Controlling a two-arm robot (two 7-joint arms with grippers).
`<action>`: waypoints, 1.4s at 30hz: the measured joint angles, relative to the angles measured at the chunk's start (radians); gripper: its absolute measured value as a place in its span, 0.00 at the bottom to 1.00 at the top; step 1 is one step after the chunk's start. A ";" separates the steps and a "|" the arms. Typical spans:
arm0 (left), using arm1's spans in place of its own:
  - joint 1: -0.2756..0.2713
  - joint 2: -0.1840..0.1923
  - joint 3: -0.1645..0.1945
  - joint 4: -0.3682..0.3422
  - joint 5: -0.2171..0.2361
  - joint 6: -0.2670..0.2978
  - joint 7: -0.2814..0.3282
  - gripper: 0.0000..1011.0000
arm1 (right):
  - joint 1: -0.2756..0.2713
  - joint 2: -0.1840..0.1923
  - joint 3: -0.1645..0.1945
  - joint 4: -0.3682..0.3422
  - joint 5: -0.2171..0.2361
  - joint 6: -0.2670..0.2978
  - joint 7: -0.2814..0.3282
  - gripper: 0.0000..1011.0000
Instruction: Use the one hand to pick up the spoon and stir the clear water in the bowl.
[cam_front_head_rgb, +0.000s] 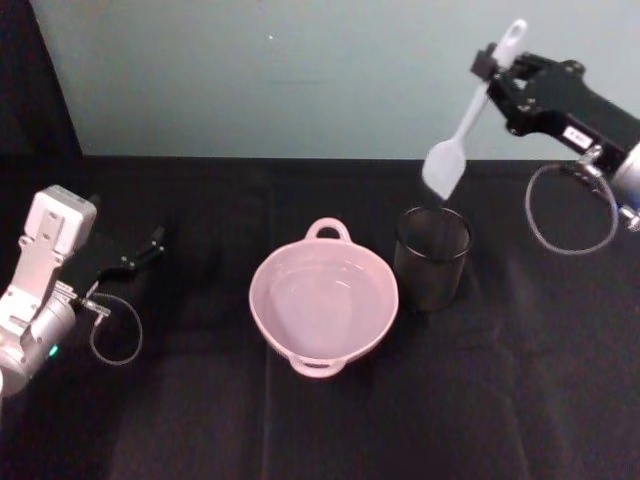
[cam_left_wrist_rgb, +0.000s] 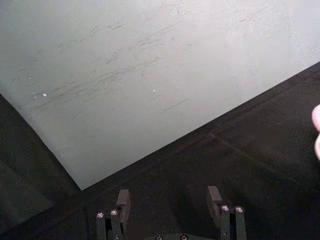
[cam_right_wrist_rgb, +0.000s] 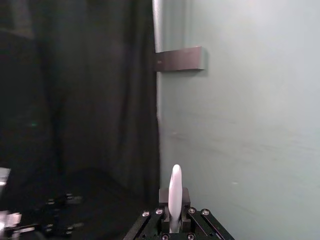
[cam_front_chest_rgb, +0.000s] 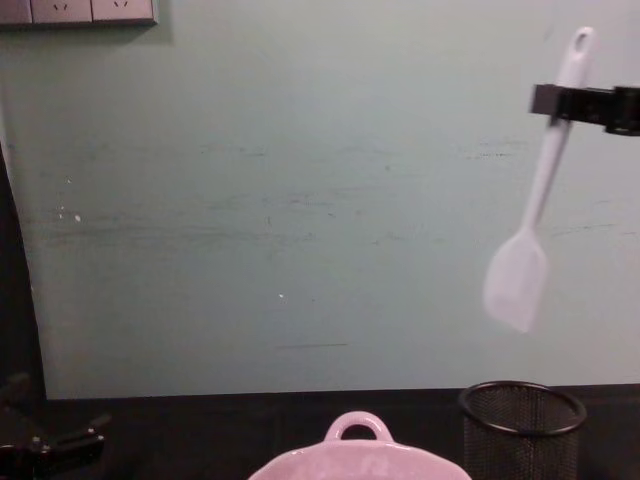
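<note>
Black cloth (cam_front_head_rgb: 200, 420): one bowl (cam_front_head_rgb: 323, 300), one mesh cup

In your chest view the bottom edge cuts off the bowl (cam_front_chest_rgb: 360, 462) and the mesh cup (cam_front_chest_rgb: 522, 435), and the right gripper (cam_front_chest_rgb: 560, 101) runs off the right edge. The spoon (cam_front_chest_rgb: 545, 180) has a blurred blade. The gripper's label (cam_front_head_rgb: 578, 133) is too small to read.

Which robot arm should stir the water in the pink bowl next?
Right. The right gripper holds the spoon above the mesh cup beside the bowl. The left gripper sits open and empty, farther away.
</note>
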 joint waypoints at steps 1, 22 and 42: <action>0.000 0.000 0.000 0.000 0.000 0.000 0.000 1.00 | 0.003 -0.001 -0.007 0.000 0.003 0.000 0.006 0.11; 0.000 0.000 0.000 0.000 0.000 0.000 0.000 1.00 | 0.001 -0.015 -0.206 0.033 -0.032 -0.049 0.051 0.11; 0.000 0.000 0.000 0.000 0.000 0.000 0.000 1.00 | 0.023 -0.062 -0.286 0.178 -0.082 -0.104 0.092 0.11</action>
